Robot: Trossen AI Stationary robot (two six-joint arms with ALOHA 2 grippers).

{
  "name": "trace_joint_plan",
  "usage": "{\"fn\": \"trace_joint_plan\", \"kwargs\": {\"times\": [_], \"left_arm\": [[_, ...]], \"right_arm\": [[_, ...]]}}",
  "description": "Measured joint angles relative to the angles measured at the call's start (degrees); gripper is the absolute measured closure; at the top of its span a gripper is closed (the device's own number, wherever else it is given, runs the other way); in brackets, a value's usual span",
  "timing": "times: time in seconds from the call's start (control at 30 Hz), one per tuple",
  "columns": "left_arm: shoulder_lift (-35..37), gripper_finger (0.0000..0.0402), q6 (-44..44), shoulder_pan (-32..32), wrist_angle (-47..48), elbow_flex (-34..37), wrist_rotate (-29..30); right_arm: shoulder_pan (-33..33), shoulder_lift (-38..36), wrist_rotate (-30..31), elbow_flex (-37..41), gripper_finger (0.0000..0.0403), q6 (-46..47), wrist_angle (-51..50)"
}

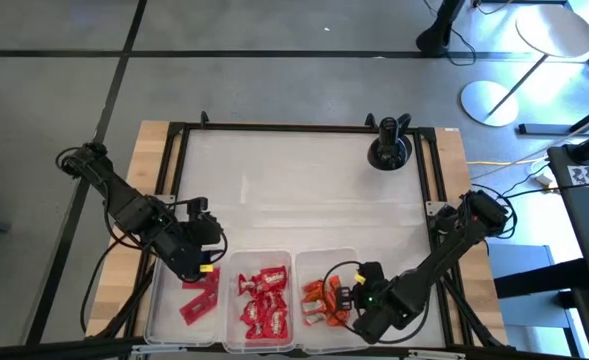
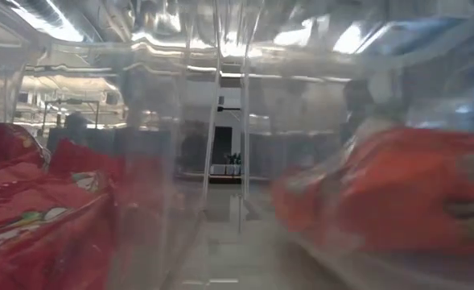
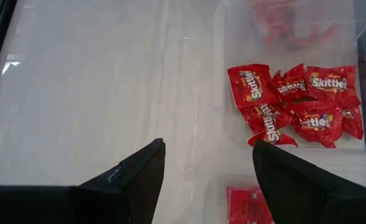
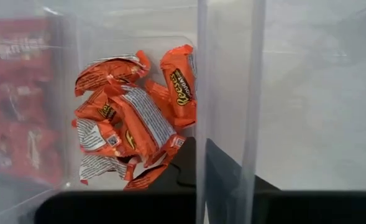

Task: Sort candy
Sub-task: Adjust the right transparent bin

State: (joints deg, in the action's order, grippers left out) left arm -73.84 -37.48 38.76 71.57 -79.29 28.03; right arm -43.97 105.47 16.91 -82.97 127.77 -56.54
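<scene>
Left bin (image 1: pixel 164 310): flat red bars (image 1: pixel 200 297), print unreadable; left gripper (image 1: pixel 196 262) above, jaws wide, empty. Middle bin (image 1: pixel 236 262): red packets (image 3: pixel 297 106) marked "Skittles". Right bin (image 1: pixel 309 262): orange packs (image 4: pixel 133 115) marked "Reese's"; right gripper (image 1: pixel 346 296) at the bin's side wall, jaws closed on the clear rim.

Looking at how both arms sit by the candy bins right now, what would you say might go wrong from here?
1. The right gripper is shut on the clear side wall of the bin of orange candy; lifting out carelessly might pull the wall and shift the bin.
2. The left gripper hangs open over the table beside the red Skittles packets; swinging sideways could knock the neighbouring bin.
</scene>
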Motion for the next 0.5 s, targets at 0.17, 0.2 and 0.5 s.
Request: {"fn": "trace_joint_plan", "kwargs": {"times": [0.17, 0.2, 0.5], "left_arm": [[0.0, 0.0169, 0.3, 0.0, 0.0, 0.0, 0.0], [0.0, 0.0169, 0.2, 0.0, 0.0, 0.0, 0.0], [0.0, 0.0169, 0.0, 0.0, 0.0, 0.0, 0.0]], "right_arm": [[-0.7, -0.1, 2.3, -4.5, 0.0402, -0.1, -3.8], [-0.7, -0.2, 2.4, -5.0, 0.0402, -0.1, -4.5], [-0.6, 0.7, -1.4, -5.2, 0.0402, 0.0, -7.0]]}}
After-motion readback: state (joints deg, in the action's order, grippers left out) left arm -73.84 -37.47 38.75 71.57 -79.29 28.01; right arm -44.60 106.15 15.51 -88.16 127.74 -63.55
